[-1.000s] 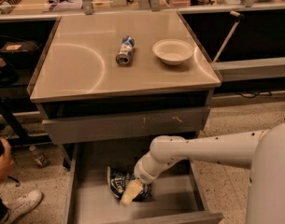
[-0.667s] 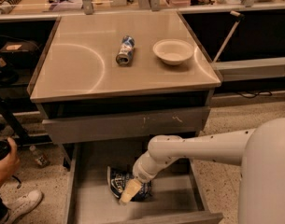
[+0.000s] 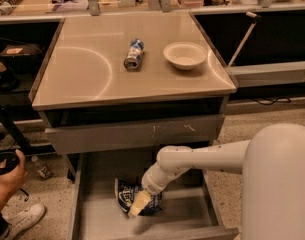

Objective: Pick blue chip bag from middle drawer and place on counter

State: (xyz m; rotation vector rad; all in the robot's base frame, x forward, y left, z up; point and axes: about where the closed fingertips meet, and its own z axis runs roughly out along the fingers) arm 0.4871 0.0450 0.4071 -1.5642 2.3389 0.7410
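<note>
We see the crumpled dark navy foil chip bag [image 3: 125,194] lying on the flat floor of the open grey metal middle drawer [image 3: 94,219], its long axis running roughly from 10 to 4 o'clock. The cream-tipped gripper [image 3: 138,205] sits on it; we cannot tell its grip.

The gripper [image 3: 136,207] hangs over a seemingly foil bag [image 3: 124,195] in the matt metal drawer [image 3: 184,210].

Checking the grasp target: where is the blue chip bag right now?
The blue chip bag lies on the floor of the open middle drawer, low centre in the camera view, with the gripper over its right side.
</note>
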